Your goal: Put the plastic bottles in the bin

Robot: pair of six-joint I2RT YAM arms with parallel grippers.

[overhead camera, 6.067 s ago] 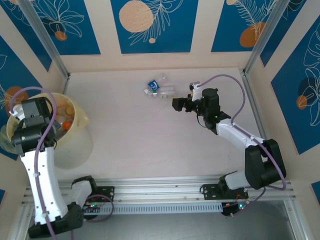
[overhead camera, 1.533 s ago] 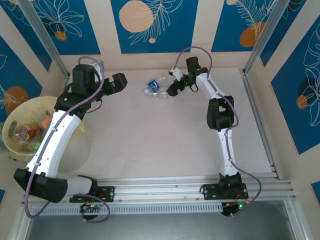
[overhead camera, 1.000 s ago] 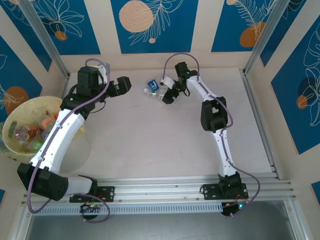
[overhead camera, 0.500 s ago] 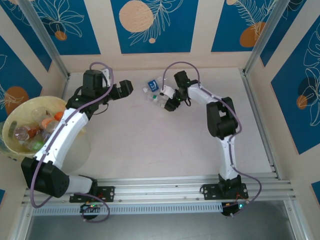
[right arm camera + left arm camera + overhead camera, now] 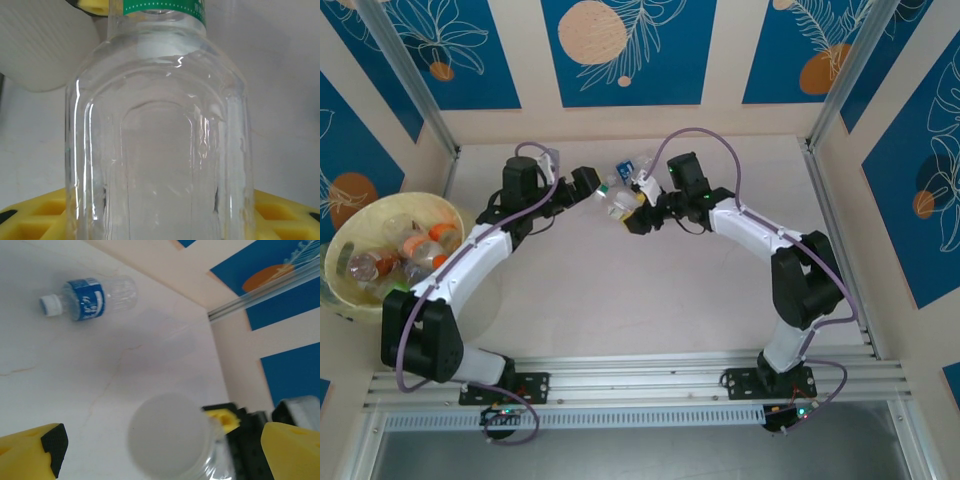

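My right gripper [image 5: 630, 212] is shut on a clear plastic bottle [image 5: 616, 200] with a green label, held well above the table at centre back. In the right wrist view the bottle body [image 5: 160, 150] sits between the yellow fingers of the right gripper [image 5: 160, 215]. My left gripper [image 5: 587, 184] stands open just left of it. From the left wrist, the bottle's white cap [image 5: 167, 436] faces the camera in the gap of the open left gripper [image 5: 162, 455]. A blue-labelled bottle [image 5: 627, 168] [image 5: 87, 299] lies behind on the table. The bin [image 5: 380, 210] stands far left.
Several bottles with orange and red parts lie inside the bin. The back wall and metal corner posts [image 5: 415, 90] close off the table. Open tabletop [image 5: 640, 290] stretches between the arms' bases and the grippers.
My right gripper has shut on the green-labelled bottle and carried it left and nearer, away from the blue-labelled one. The left gripper has swung right, up to the bottle's cap.
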